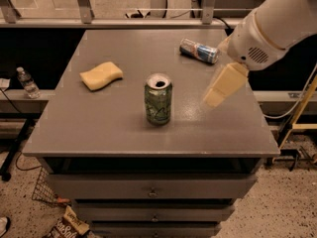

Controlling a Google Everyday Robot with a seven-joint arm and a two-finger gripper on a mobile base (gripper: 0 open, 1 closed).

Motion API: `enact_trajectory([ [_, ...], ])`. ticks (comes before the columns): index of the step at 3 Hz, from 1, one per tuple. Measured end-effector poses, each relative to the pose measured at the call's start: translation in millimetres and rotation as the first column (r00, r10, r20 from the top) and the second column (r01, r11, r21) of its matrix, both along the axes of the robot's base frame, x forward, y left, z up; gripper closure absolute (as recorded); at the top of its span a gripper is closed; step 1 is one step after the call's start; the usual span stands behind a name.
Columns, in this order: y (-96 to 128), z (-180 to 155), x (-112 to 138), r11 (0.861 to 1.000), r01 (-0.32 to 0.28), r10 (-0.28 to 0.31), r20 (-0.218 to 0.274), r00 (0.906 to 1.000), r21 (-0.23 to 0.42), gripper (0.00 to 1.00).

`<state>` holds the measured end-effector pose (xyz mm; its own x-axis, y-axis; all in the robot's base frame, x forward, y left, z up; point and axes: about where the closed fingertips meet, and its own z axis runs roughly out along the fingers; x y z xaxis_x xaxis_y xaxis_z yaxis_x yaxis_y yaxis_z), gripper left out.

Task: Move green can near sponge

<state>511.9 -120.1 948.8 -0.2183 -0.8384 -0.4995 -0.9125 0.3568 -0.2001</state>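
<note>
The green can (158,98) stands upright at the middle of the grey table (99,133), its top opened. The pale yellow sponge (101,75) lies flat to the can's left and a little further back, about a can's height away from it. My gripper (216,95) hangs on the white arm (270,26) that comes in from the upper right. It is above the table to the right of the can, apart from it, and holds nothing that I can see.
A blue-and-silver can (199,51) lies on its side at the table's back right, just left of the arm. Drawers (151,190) are below the table top. A water bottle (27,82) stands on a ledge at the left. A railing runs behind the table.
</note>
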Motion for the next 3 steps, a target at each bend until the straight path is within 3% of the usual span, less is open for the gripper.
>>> enact_trajectory([
  [1,30,-20,12,1.000,-0.002,0.000,-0.059,0.9983,-0.029,0.00],
  [3,82,-26,14,0.996,-0.062,0.056,-0.098,0.9936,-0.057,0.00],
])
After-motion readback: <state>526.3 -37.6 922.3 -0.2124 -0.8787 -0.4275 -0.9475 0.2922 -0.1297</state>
